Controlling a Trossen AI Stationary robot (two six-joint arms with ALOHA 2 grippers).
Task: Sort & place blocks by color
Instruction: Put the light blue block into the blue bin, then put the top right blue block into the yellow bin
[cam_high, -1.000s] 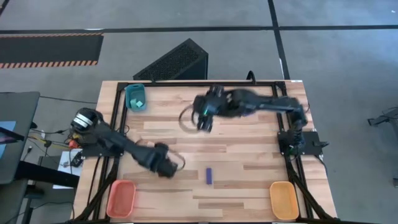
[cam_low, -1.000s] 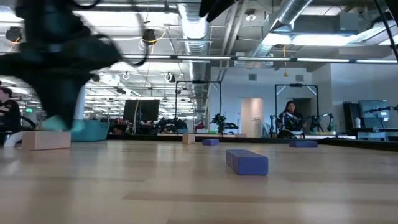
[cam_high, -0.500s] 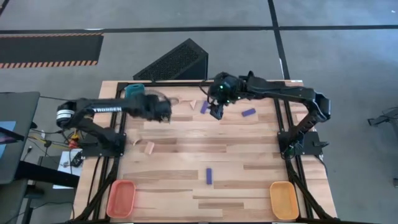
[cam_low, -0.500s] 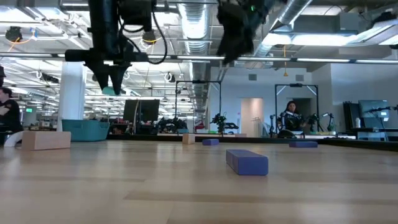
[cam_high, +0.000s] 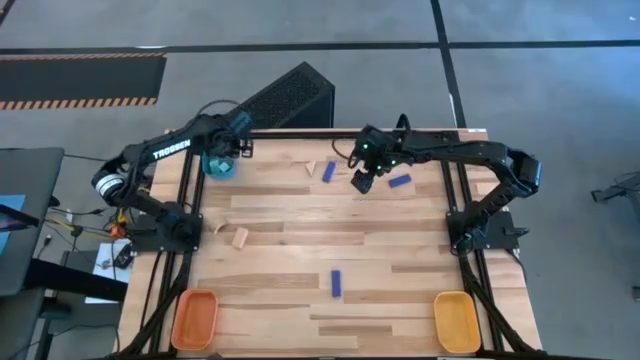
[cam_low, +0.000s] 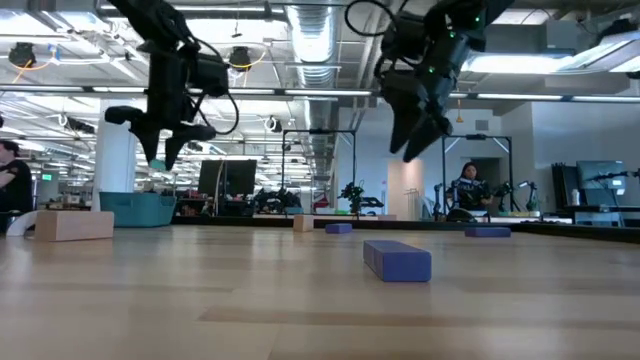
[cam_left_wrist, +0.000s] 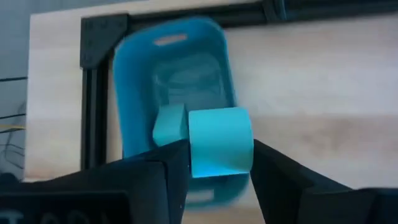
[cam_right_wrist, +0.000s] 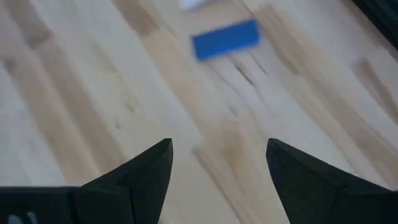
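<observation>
My left gripper (cam_left_wrist: 217, 155) hangs over the teal tray (cam_left_wrist: 124, 68) at the table's far left corner (cam_high: 217, 166), shut on a light cyan cube (cam_left_wrist: 221, 140). A second cyan cube (cam_left_wrist: 169, 124) lies in that tray. My right gripper (cam_high: 362, 182) hovers open and empty above the far middle of the table, between two dark blue bars (cam_high: 328, 172) (cam_high: 399, 181). One of them shows ahead of its fingers (cam_right_wrist: 225, 38). A third blue bar (cam_high: 337, 283) lies near the table's middle. Pale wood pieces (cam_high: 240, 237) (cam_high: 310, 168) lie flat on the tabletop. My left gripper pinches the cyan cube by two opposite sides (cam_left_wrist: 194, 152) between its two fingers. The fingers slant down from above. The cube is lifted clear, hanging over the teal tray's hollow beside the cube that lies there.
An orange tray (cam_high: 195, 318) sits at the near left corner and a yellow tray (cam_high: 455, 320) at the near right. Black frame rails (cam_high: 188, 190) run along the table's sides. A person (cam_low: 465, 190) sits in the room far behind the table.
My left gripper has swung from the near left of the table up and toward the far left corner, carrying the cyan cube over the teal tray. My right gripper has gone toward the table's right edge and sunk lower, coming between two far blue bars.
</observation>
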